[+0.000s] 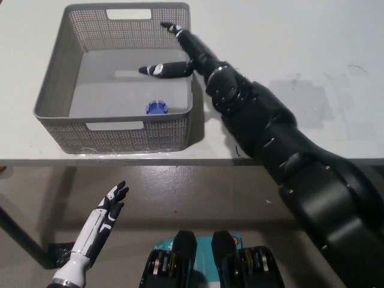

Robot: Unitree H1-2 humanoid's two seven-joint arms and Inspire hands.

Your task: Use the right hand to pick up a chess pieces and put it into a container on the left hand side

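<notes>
Now, right hand (180, 54) was spread wide over right side of gray basket (54, 72), fingers apart, holding nothing. One finger pointed left across basket interior, another reached toward far rim. Blue chess piece (156, 108) lay on basket floor, near front wall, right of center, apart from hand. Basket sat on white table (288, 48), left part, near front edge. Left hand (108, 207) hung low at near left, below table edge, fingers extended, empty.
</notes>
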